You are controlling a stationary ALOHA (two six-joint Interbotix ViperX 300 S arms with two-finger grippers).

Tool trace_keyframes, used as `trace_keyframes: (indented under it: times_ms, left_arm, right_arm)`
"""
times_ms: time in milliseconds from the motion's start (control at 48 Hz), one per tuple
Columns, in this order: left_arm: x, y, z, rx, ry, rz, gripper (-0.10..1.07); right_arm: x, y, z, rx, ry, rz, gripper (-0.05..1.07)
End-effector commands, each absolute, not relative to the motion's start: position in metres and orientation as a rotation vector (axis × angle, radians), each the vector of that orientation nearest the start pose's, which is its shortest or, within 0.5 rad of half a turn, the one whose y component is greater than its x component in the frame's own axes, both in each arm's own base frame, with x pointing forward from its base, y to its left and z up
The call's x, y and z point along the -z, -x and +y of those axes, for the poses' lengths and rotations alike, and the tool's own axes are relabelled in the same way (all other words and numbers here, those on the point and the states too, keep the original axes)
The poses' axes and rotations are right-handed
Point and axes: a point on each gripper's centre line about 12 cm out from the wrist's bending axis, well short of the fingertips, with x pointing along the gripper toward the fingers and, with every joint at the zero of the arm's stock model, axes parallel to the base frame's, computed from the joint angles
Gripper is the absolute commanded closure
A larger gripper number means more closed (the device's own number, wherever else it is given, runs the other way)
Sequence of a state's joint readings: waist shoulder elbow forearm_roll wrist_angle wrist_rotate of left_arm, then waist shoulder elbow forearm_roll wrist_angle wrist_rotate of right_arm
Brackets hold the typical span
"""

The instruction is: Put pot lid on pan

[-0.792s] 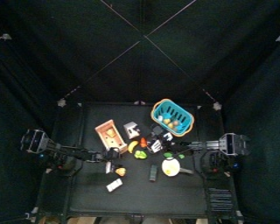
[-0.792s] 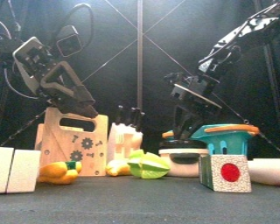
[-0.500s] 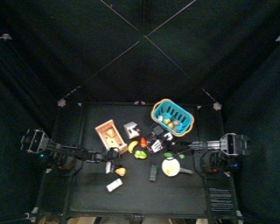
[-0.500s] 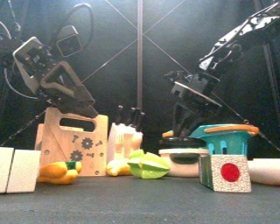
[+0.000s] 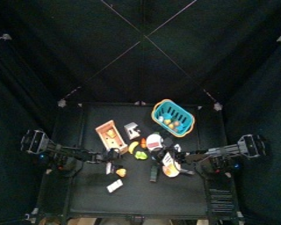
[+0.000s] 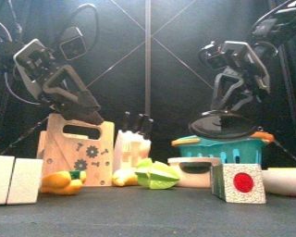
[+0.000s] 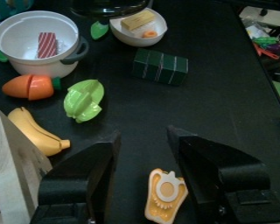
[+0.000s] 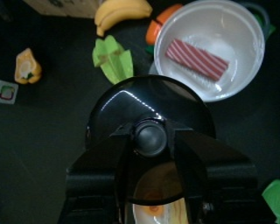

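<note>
The right hand (image 8: 149, 166) grips the dark glass pot lid (image 8: 150, 122) by its knob, fingers closed on it, and holds it in the air beside the white pot (image 8: 215, 50), which sits on the surface with a striped red piece inside. In the front view the pot lid (image 6: 221, 121) hangs tilted, clear above the teal basket (image 6: 225, 148). The left hand (image 7: 137, 162) hovers with its fingers spread wide, holding nothing, on the left near the banana (image 7: 38, 133) and green pepper (image 7: 84, 98).
</note>
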State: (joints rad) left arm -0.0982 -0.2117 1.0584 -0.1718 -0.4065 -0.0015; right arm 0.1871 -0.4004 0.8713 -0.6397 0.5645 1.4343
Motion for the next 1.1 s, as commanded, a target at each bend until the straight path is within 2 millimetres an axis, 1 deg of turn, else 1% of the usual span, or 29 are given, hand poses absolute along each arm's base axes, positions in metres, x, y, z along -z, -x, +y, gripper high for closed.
trace_keyframes:
  times_ms: [0, 104, 208, 396, 562, 917, 1083]
  left_arm:
    - [-0.162, -0.303, -0.022, -0.003, 0.121, 0.423, 0.13]
    - [-0.162, -0.303, -0.022, -0.003, 0.121, 0.423, 0.13]
    - [-0.162, -0.303, -0.022, -0.003, 0.121, 0.423, 0.13]
    - [-0.162, -0.303, -0.022, -0.004, 0.121, 0.424, 0.13]
    - [-0.162, -0.303, -0.022, -0.004, 0.121, 0.426, 0.13]
    - [-0.162, -0.303, -0.022, -0.003, 0.121, 0.423, 0.13]
    - [-0.162, -0.303, -0.022, -0.003, 0.121, 0.423, 0.13]
  right_arm:
    - [-0.207, -0.265, 0.029, 0.453, -0.536, 0.783, 0.50]
    - [-0.198, -0.251, 0.041, 0.430, -0.458, 0.829, 0.50]
    - [-0.190, -0.243, 0.048, 0.413, -0.431, 0.857, 0.50]
    - [-0.182, -0.238, 0.050, 0.415, -0.421, 0.889, 0.50]
    - [-0.170, -0.231, 0.049, 0.431, -0.424, 0.927, 0.50]
    - [-0.156, -0.236, 0.051, 0.438, -0.407, 0.965, 0.50]
    - [-0.155, -0.237, 0.051, 0.438, -0.402, 0.968, 0.50]
